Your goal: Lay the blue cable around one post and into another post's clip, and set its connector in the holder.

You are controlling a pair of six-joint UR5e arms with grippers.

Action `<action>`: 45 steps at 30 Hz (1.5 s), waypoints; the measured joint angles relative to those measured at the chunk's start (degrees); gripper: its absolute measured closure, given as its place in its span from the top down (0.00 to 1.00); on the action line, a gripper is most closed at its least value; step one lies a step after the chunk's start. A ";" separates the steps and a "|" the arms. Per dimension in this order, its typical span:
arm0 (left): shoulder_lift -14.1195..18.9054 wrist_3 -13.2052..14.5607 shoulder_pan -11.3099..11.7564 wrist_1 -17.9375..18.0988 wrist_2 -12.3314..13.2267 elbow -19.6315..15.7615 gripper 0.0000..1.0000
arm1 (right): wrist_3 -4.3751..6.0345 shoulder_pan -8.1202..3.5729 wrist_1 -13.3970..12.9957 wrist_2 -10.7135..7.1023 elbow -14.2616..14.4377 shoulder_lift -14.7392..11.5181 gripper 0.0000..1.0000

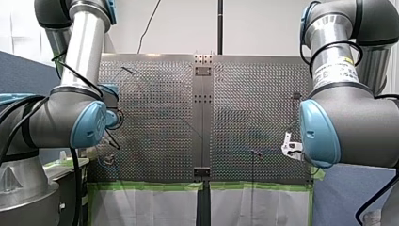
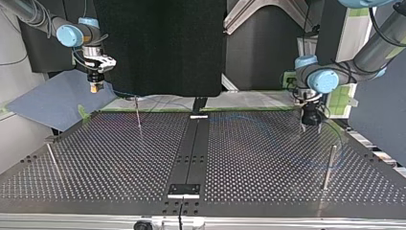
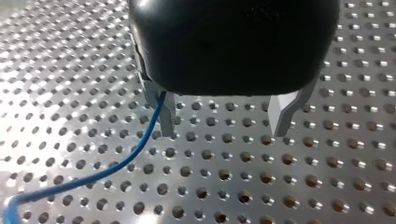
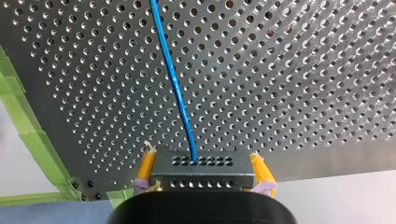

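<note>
My right hand (image 4: 202,157) pinches the connector (image 4: 201,175) just past the tabletop's (image 4: 289,70) edge, near a corner. The blue cable (image 4: 176,84) leads from it across the tabletop. My left hand (image 3: 223,125) is spread, with the cable beside one finger.

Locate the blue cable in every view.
Front view: blue cable faint, low at left.
Top view: thin line along the far edge.
Left wrist view: beside one finger.
Right wrist view: runs ahead from the connector my right hand grips.
Shared landmark: the perforated table.
</note>
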 joint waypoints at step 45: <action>-8.24 16.25 0.57 -1.39 -5.91 -2.49 1.00 | -0.12 -0.53 0.15 2.16 -0.14 2.35 0.00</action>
